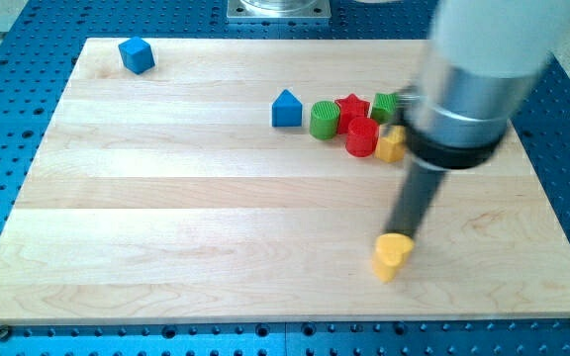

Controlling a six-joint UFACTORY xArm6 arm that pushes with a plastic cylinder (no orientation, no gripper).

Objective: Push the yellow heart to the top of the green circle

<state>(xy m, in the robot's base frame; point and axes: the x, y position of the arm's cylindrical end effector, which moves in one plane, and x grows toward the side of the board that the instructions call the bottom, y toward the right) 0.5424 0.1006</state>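
Observation:
The yellow heart (390, 256) lies near the view's bottom, right of centre. My tip (401, 237) touches its upper right edge. The green circle (325, 120) stands in the upper middle of the board, well above and to the left of the heart. The rod rises from the tip to the arm's large grey and black body (473, 79) at the view's upper right.
A cluster sits next to the green circle: a blue block with a peaked top (286, 109) on its left, a red star (352, 107), a red cylinder (361, 137), a second green block (385, 107) and a yellow block (392, 145), partly hidden by the arm. A blue cube (137, 54) lies at the top left.

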